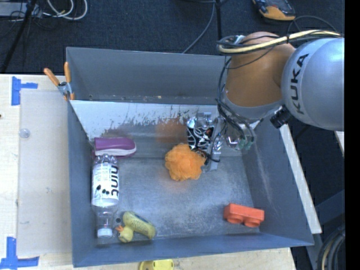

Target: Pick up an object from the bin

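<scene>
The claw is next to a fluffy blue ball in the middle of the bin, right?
No, the fluffy ball is orange, not blue. The camera view shows it in the middle of the bin, next to the claw.

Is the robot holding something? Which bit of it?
Cannot tell. The tool is right at a black-and-white thing, beside the orange ball, but a hold is not clear.
</scene>
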Available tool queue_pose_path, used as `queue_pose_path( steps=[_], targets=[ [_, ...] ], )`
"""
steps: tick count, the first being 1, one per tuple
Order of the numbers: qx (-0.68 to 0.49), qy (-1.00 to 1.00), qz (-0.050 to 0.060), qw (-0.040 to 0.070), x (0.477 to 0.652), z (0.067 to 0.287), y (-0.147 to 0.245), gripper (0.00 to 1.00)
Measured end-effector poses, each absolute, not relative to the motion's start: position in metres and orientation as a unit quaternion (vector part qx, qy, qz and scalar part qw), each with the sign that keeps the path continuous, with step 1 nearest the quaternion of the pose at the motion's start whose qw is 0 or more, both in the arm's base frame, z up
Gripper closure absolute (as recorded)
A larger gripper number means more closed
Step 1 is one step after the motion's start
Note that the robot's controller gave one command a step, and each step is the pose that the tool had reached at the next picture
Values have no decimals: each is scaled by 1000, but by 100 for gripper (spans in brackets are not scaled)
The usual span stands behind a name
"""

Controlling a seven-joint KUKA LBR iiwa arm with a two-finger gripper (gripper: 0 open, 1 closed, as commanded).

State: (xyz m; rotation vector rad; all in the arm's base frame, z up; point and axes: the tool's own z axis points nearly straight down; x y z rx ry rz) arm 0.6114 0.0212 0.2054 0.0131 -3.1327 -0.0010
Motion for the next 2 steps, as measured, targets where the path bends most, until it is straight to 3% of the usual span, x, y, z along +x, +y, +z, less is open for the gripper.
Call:
queue_pose_path(
  steps=[1,2],
  targets=[
    [4,-1000,0,1,613,210,21,0],
    [12,-1000,0,-1,609,158,29,0]
  ],
)
